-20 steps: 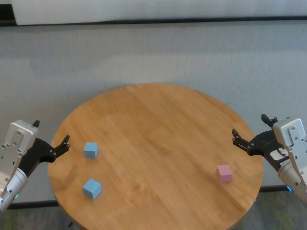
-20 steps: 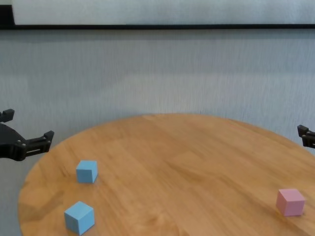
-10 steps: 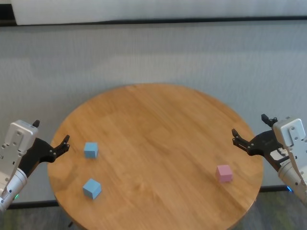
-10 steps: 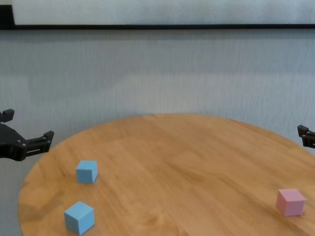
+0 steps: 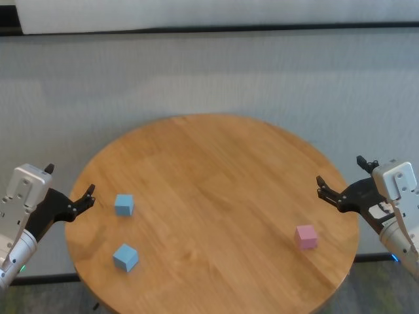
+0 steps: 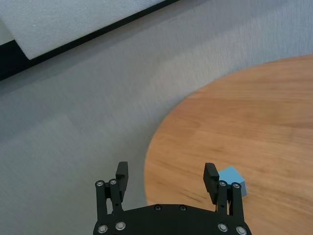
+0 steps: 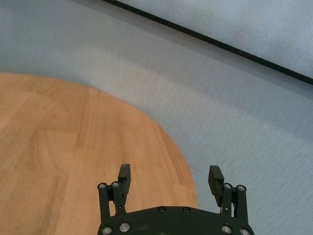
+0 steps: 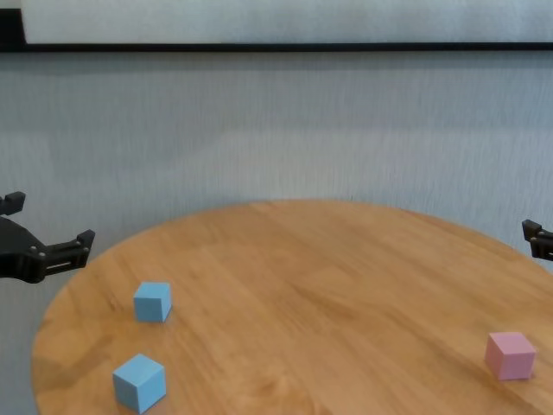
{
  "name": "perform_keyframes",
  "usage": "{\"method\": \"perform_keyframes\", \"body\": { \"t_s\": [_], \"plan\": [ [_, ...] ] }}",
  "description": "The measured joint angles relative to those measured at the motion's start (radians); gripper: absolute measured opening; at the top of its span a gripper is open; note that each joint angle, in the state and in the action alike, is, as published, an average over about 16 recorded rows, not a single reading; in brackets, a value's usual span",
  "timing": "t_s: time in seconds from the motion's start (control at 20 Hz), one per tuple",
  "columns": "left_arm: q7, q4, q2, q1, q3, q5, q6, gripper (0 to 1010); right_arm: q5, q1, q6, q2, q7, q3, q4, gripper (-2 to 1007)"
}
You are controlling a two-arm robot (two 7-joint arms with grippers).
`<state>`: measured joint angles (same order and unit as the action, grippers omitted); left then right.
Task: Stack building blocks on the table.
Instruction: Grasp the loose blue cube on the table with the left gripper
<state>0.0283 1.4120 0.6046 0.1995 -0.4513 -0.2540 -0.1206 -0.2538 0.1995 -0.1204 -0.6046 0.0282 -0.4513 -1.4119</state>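
Comparing with a second ago, nothing has moved: left end effector (image 5: 69,196) and right end effector (image 5: 346,184) hang wide open and empty off the surface (image 5: 216,170) edges; blue blocks (image 5: 124,205) near its left edge, pink block (image 5: 306,237) near its right edge, unstacked.

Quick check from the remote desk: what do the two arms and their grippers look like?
Both match: left gripper and right gripper are black, each with two slim fingers on a bracket studded with silver screws. Behind each sits a boxy silver-white wrist housing. A small green light shows on the left arm, blue on the right.
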Motion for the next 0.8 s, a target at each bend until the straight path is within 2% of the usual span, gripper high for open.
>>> {"method": "perform_keyframes", "body": {
  "t_s": [0.8],
  "plan": [
    [0.000,0.000,0.000,0.000,0.000,0.000,0.000,1000,0.000,0.000,0.000,0.000,0.000,0.000,0.000,1005]
  ]
}}
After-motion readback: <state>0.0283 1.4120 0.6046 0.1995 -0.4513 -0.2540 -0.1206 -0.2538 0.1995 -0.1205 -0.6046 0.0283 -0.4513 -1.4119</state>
